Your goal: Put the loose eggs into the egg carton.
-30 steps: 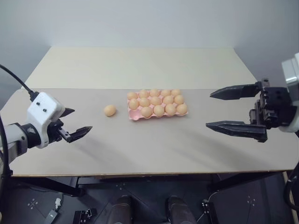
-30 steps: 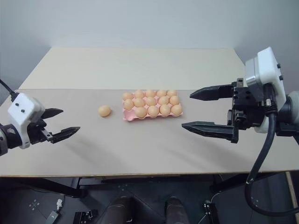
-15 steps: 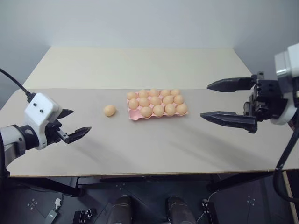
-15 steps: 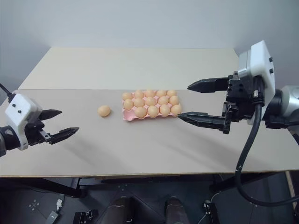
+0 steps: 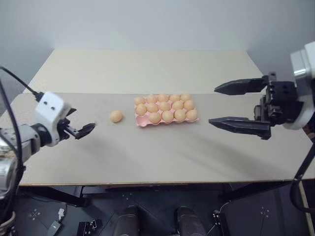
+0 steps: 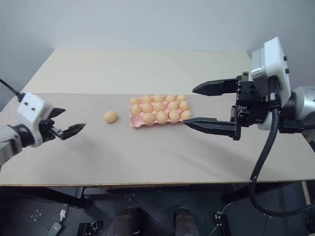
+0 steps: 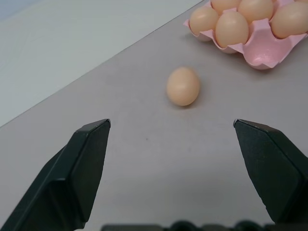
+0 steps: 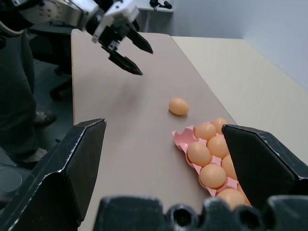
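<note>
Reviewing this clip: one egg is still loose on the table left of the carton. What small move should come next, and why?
Probably the left gripper should ease forward toward the loose egg until its open fingers straddle it. The egg lies on the table, apart from the egg carton, centred ahead between those fingers, not yet reached. The carton's near-left corner cup looks empty. The right gripper hovers open beside the carton.

- A pale beige table (image 5: 147,162) filled most of the scene, its far half a lighter cream.
- A plain grey wall (image 5: 147,22) stood behind it.
- Below the table's near edge lay dark floor (image 5: 44,216), perhaps with small bits of hardware.
</note>
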